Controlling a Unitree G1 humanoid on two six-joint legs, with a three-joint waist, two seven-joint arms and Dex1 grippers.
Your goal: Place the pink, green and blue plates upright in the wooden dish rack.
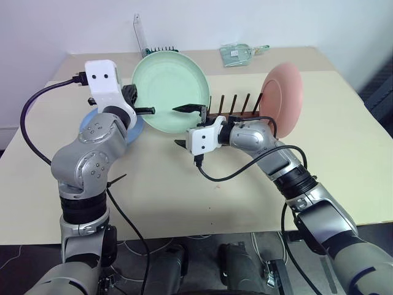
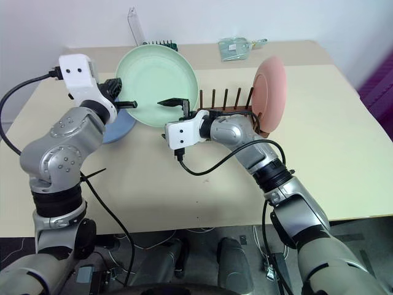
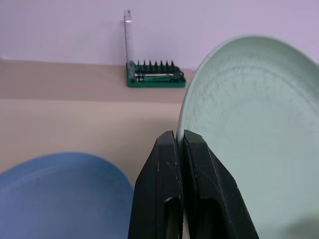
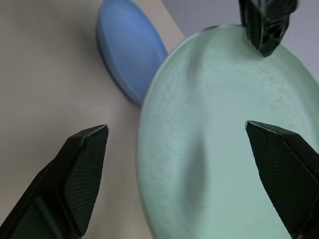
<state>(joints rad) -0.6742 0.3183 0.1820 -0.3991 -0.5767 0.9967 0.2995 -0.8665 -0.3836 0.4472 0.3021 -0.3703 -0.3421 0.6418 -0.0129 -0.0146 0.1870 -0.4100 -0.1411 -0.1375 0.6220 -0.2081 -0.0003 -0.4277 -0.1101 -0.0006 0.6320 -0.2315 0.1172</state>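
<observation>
The left gripper (image 1: 149, 110) pinches the rim of the stiff, light, matte mint-green round plate (image 1: 169, 92), raised before the dark wooden pegged rack (image 1: 230, 110); the right gripper (image 4: 184, 174) gapes wide at its opposite edge, the best hold.

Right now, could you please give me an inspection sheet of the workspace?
Surface: beige table, mostly bare.
Job's things: green plate lifted, tilted upright; pink plate upright at end of wooden dish rack; blue plate flat.
Clutter: green tool holder; clear packet at far edge.
Grippers: left gripper shut on green plate's rim; right gripper open at its other edge.
Cables: black cables on both arms.
Surroundings: white wall.
</observation>
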